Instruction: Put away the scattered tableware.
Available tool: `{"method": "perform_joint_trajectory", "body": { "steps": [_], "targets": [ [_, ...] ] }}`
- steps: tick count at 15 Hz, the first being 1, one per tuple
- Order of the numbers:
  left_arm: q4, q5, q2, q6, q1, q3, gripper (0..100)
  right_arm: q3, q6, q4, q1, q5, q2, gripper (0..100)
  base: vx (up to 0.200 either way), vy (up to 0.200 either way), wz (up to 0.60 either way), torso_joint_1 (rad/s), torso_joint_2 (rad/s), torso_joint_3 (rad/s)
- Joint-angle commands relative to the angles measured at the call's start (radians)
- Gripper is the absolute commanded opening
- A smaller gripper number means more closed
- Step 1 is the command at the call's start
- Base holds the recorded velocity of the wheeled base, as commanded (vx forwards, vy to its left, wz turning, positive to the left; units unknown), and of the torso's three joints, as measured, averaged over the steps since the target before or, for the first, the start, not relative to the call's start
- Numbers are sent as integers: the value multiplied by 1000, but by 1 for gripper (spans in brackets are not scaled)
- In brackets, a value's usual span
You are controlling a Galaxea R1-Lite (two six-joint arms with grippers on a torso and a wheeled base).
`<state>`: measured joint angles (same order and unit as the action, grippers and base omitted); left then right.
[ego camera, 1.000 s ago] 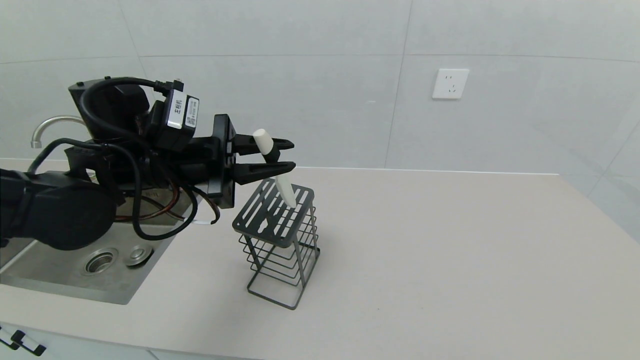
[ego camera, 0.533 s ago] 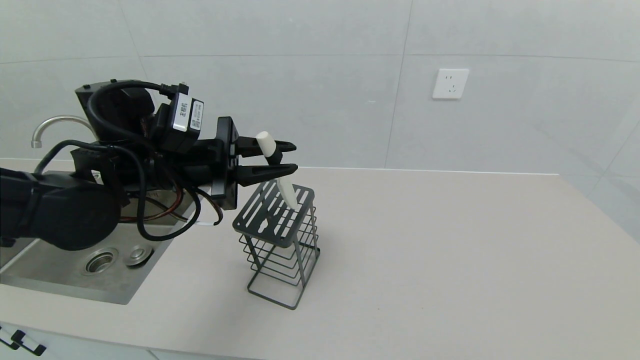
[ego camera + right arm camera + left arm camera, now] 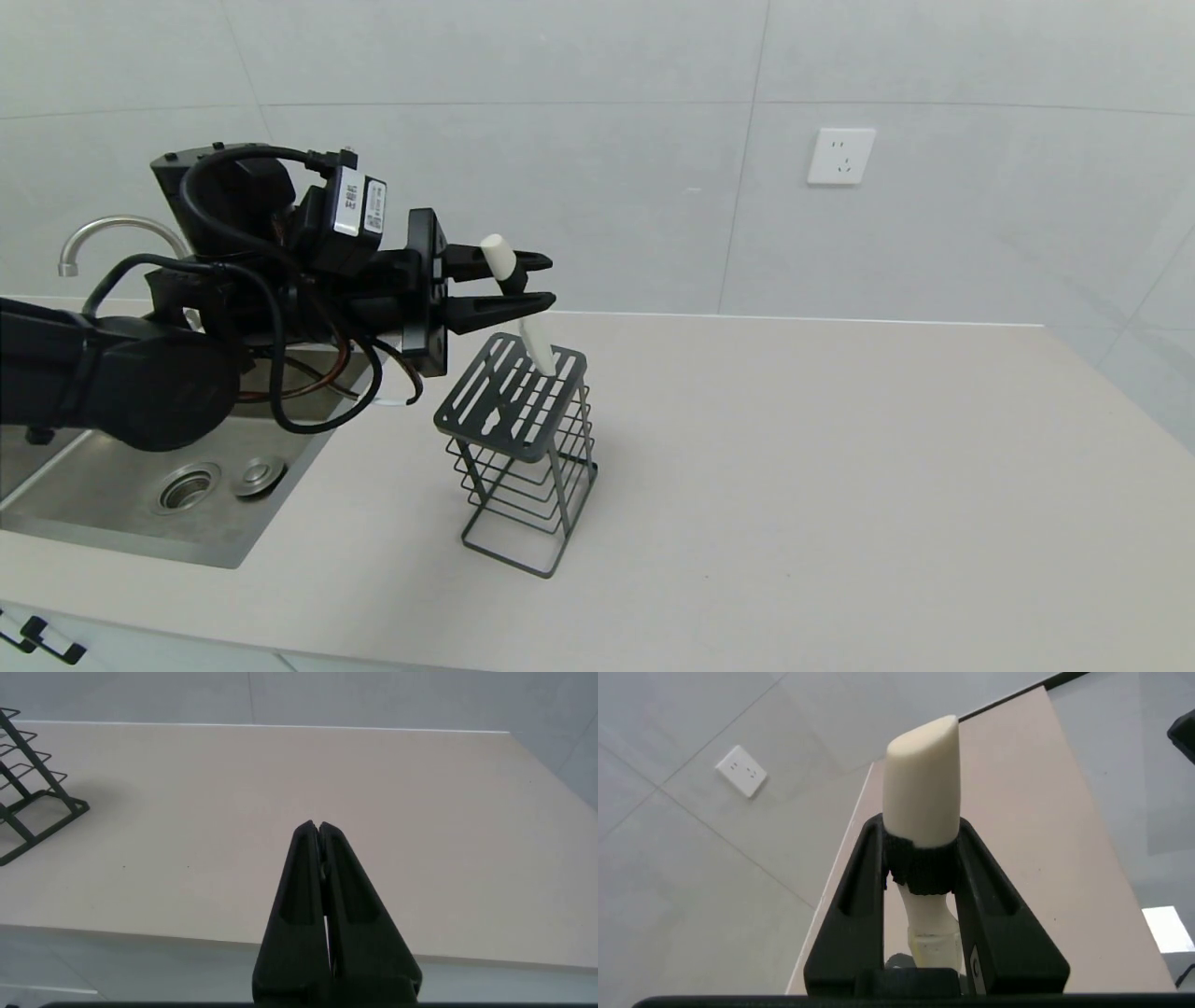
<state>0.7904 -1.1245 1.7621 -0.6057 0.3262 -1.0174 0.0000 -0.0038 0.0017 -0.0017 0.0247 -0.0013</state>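
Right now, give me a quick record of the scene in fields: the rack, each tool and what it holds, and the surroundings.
wire rack: upright on the countertop, beside the sink
left tool: shut on the white-handled utensil, above the wire rack
utensil pose: tilted, lower end at the rack's slotted top
right tool: shut, empty, over the countertop
background: wall outlet; faucet behind the sink

Black arm (image 3: 121, 383), white label (image 3: 359, 207), tapered fingers (image 3: 495, 308)
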Motion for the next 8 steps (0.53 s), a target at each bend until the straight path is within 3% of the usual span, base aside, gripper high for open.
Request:
{"method": "perform_joint_trajectory", "body": {
  "steps": [1, 8],
  "targets": [
    [-2, -1, 10, 0, 7, -6, 0, 0, -1, 0, 0, 1, 1, 0, 0, 0, 0, 0, 0, 0],
    [-2, 0, 11, -2, 4, 23, 0, 0, -1, 0, 0, 1, 1, 0, 0, 0, 0, 0, 0, 0]
  ]
}}
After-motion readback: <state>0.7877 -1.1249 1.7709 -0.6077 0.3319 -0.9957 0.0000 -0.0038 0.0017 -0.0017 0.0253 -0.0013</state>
